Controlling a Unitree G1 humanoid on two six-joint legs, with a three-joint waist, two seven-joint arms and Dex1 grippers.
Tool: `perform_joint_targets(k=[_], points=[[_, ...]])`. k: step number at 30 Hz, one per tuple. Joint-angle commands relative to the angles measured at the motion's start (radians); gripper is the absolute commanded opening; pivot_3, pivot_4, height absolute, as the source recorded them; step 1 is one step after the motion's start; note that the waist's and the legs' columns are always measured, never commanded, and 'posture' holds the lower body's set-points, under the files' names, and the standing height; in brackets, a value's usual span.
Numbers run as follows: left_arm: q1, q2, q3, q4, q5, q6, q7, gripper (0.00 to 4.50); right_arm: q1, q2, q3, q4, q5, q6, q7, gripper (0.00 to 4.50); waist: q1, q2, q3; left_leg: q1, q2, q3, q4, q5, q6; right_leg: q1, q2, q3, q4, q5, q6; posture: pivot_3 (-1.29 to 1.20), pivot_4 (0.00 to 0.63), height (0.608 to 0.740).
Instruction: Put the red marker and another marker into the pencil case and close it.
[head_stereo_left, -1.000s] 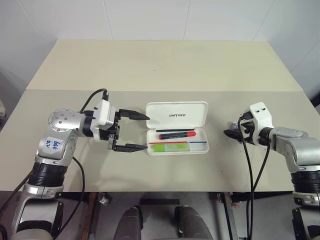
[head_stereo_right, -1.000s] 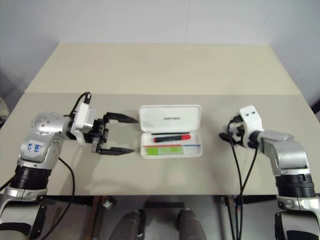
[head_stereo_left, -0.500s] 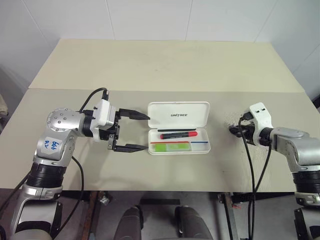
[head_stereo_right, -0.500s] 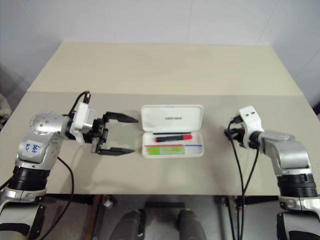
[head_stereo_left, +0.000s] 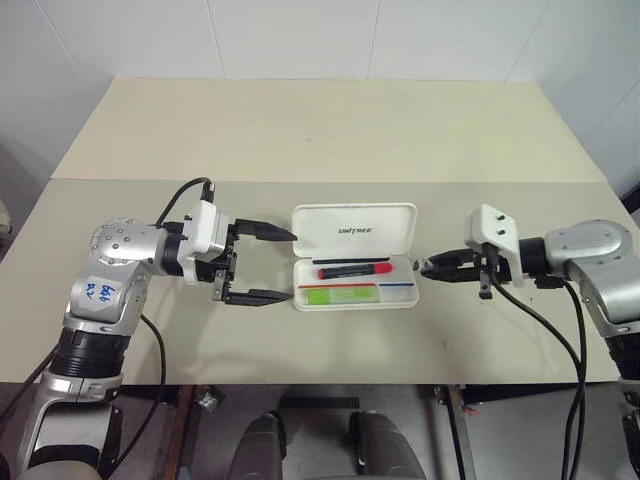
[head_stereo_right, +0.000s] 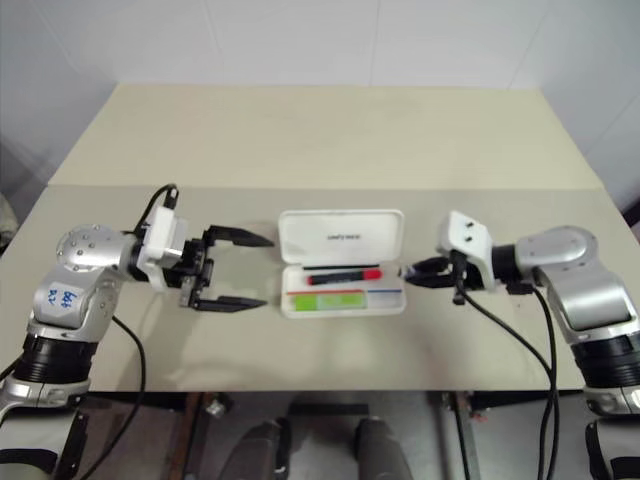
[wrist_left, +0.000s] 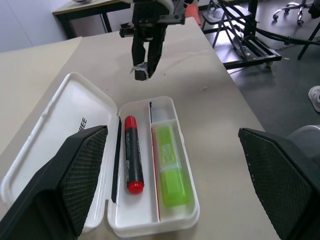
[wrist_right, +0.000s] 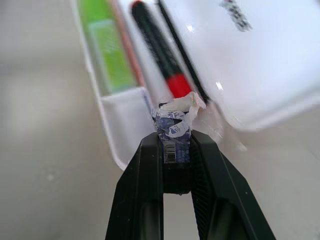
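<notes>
swinging in from the right, the right gripper (head_stereo_left: 428, 268) had left its spot well out on the table (head_stereo_left: 330, 130) and turned to point at the pencil case (head_stereo_left: 355, 256), its tips now just beside the case's right end. its two fingers were pinched nearly together on a small scrap of blue-and-white printed wrapper (wrist_right: 175, 132), with a crumpled white bit sticking out past the tips. meanwhile the left gripper (head_stereo_left: 262, 264) hadn't budged, hanging just off the case's left end with its fingers spread wide and nothing between them. the case lay at the middle of the table with the lid flipped back flat, unitree print facing up. inside the tray, the red marker (head_stereo_left: 354, 270) sat in the rear slot along the hinge, and another marker (head_stereo_left: 338, 293), the bright green one, sat in the front slot at its left end.
</notes>
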Motion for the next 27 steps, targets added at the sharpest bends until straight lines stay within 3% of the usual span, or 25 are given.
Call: perform_joint_targets(k=[1, 9, 20, 27], points=[[0.017, 0.016, 0.028, -0.062, -0.024, 0.014, 0.013, 4.50, -0.025, 0.029, 0.041, -0.026, -0.012, -0.014, 0.024, 0.48, 0.001, 0.000, 0.000, 0.000, 0.000, 0.000, 0.000, 0.000, 0.000, 0.000, 0.000, 0.000, 0.000, 0.000, 0.000, 0.00, 0.150, 0.740], [0.043, 0.022, 0.036, -0.102, -0.029, 0.039, 0.034, 4.50, -0.028, 0.069, 0.112, 0.052, -0.078, -0.089, 0.061, 0.48, 0.003, 0.000, 0.000, 0.000, 0.000, -0.001, 0.000, 0.000, 0.000, 0.000, 0.000, 0.000, 0.000, 0.000, 0.000, 0.00, 0.150, 0.740], [0.050, 0.026, 0.048, -0.116, -0.029, 0.049, 0.051, 4.50, -0.054, 0.099, 0.118, 0.118, -0.103, -0.115, 0.086, 0.48, 0.002, 0.000, 0.000, 0.000, 0.000, 0.000, 0.000, 0.000, 0.000, 0.000, 0.000, -0.001, 0.001, 0.000, -0.001, 0.00, 0.150, 0.740], [0.040, 0.026, 0.047, -0.107, -0.024, 0.043, 0.053, 4.50, -0.113, 0.124, 0.093, 0.147, -0.097, -0.129, 0.080, 2.73, 0.001, 0.000, 0.000, 0.000, 0.000, 0.000, 0.000, 0.000, 0.000, 0.000, 0.000, -0.001, 0.001, 0.000, -0.001, 0.00, 0.150, 0.740]])
